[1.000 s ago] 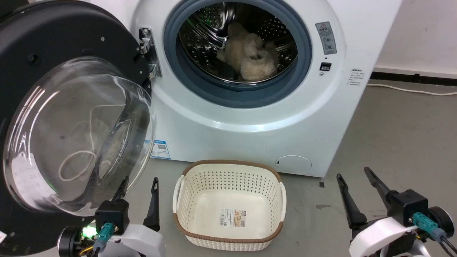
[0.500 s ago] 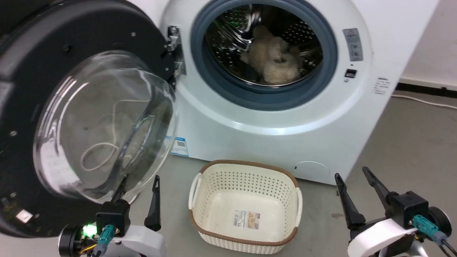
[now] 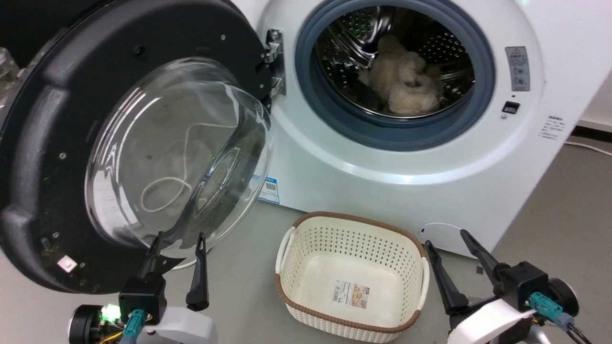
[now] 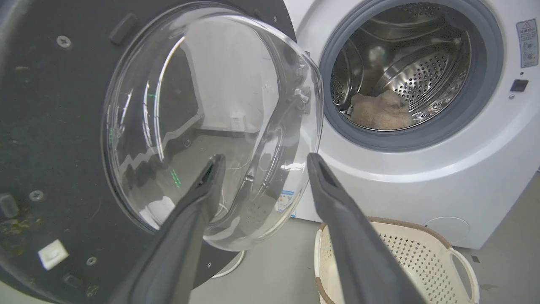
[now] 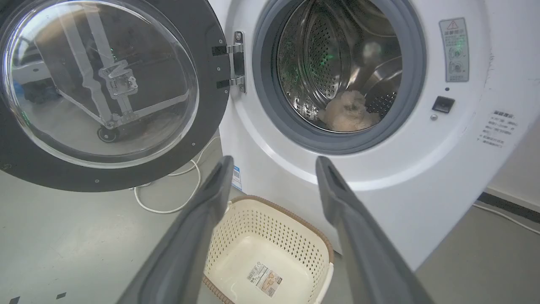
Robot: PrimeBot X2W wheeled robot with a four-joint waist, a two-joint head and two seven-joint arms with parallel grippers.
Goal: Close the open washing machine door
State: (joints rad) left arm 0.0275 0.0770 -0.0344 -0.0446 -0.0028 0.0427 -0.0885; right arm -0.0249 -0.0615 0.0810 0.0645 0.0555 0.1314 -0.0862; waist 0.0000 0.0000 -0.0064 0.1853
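Washing machine door (image 3: 62,119) stands wide open. Left gripper (image 3: 179,235) fingers spread wide near its glass bowl; right gripper (image 3: 445,237) fingers equally wide, both empty

We hold our left gripper (image 3: 179,237) to the left of the laundry basket (image 3: 354,216), its two long dark fingers (image 3: 197,277) parted, empty and pointing up. Our right gripper (image 3: 446,239) stands just off the basket's right side, its fingers likewise parted, gripping nothing and slanting up and leftward. Behind each gripper, nearer us than the basket, a white wrist shell (image 3: 184,327) curves away, carrying a teal connector (image 3: 540,302). A green light (image 3: 110,311) glows at our left wrist.
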